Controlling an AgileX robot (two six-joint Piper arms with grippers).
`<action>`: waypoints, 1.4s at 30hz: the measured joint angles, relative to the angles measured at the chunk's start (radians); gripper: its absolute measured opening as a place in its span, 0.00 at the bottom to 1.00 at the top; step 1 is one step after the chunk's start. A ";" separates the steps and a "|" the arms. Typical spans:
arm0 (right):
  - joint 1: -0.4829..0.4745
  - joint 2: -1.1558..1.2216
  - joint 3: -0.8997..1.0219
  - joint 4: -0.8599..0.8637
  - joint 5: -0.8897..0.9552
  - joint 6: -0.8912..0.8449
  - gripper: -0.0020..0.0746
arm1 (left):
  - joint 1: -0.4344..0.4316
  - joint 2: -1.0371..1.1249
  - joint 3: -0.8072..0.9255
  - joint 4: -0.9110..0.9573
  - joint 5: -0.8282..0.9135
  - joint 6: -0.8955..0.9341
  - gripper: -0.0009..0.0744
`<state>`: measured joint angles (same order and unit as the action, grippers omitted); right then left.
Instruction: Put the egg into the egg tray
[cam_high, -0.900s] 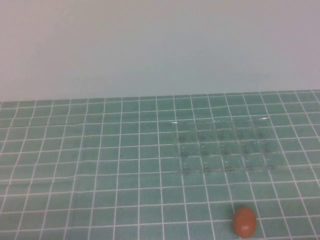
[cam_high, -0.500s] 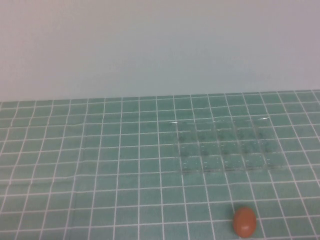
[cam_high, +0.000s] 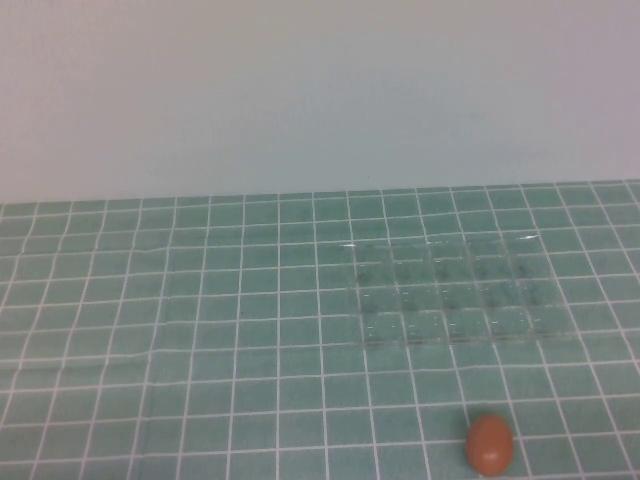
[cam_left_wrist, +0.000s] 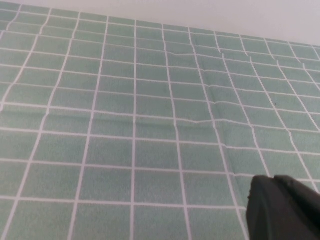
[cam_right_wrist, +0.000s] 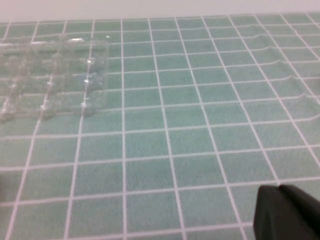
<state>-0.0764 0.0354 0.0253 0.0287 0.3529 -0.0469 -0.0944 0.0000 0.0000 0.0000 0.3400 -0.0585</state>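
Note:
The orange-brown egg (cam_high: 489, 443) lies on the green tiled cloth near the front edge, right of centre. The clear plastic egg tray (cam_high: 455, 290) lies flat farther back on the right, its cups empty; it also shows in the right wrist view (cam_right_wrist: 50, 75). Neither arm shows in the high view. My left gripper (cam_left_wrist: 274, 179) is shut and empty, high over bare cloth. My right gripper (cam_right_wrist: 277, 189) is shut and empty, over bare cloth some way from the tray. The egg is out of both wrist views.
A green cloth with a white grid (cam_high: 200, 330) covers the table, with slight wrinkles (cam_left_wrist: 210, 100). A plain pale wall (cam_high: 320, 90) stands behind the table.

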 joint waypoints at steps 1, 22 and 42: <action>0.000 0.000 0.000 0.005 -0.008 0.000 0.02 | 0.000 0.000 0.000 0.000 0.000 0.000 0.01; 0.000 0.000 0.000 0.320 -0.459 0.124 0.02 | 0.000 0.000 0.000 0.000 0.000 0.000 0.01; 0.000 0.677 -0.763 0.184 0.683 -0.111 0.02 | 0.000 0.000 0.000 0.000 0.000 0.000 0.01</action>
<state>-0.0764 0.7126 -0.7372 0.2130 1.0357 -0.1576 -0.0944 0.0000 0.0000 0.0000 0.3400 -0.0585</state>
